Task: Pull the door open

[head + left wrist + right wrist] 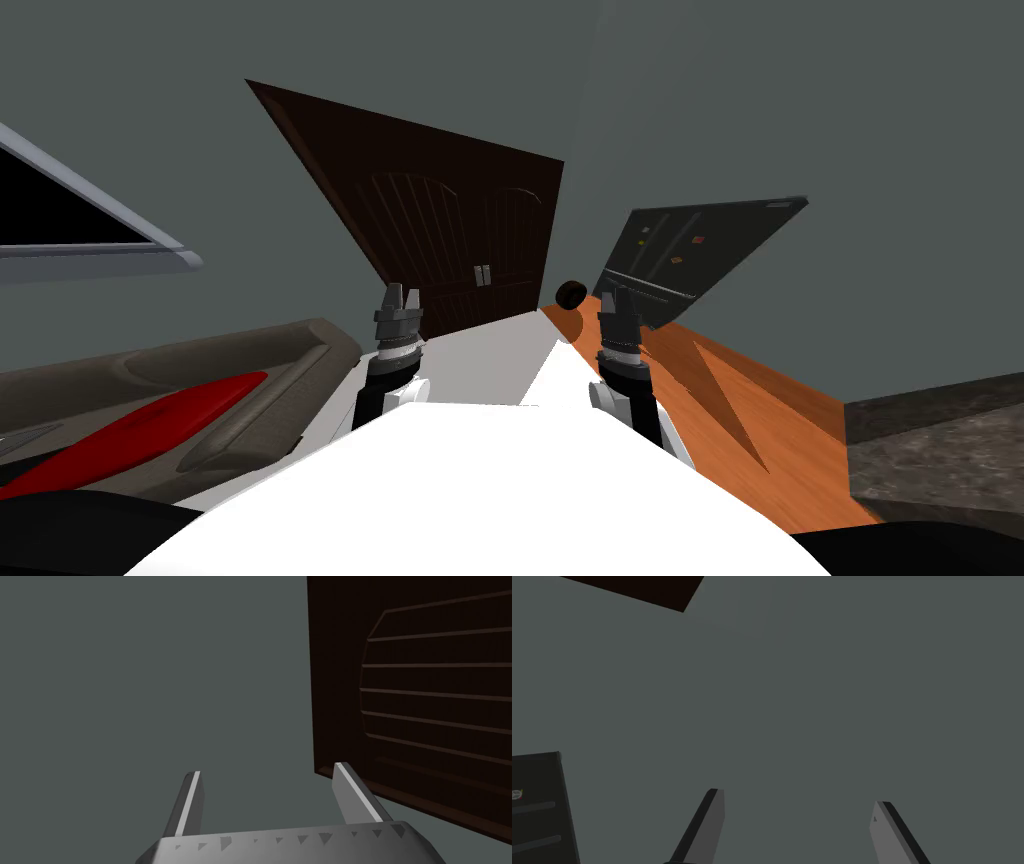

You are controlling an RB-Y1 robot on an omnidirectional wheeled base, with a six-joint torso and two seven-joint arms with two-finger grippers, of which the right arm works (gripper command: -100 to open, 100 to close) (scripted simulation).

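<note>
Dark brown double door (460,225) sits upper-middle in the head view; left tool (402,294) and right tool (618,296) both wide open, empty, well short; I reckon a reach could easily miss those small paired handles (483,274).

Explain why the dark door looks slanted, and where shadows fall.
Head view: the door leans with the walls, so the slant is the lens's; a pointed shadow lies on the orange floor. Left wrist view: the door's edge stands nearly upright.

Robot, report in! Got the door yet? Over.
Left gripper open, right gripper open, both empty. Dark door ahead, handles untouched. Small black round thing by its right corner.
</note>
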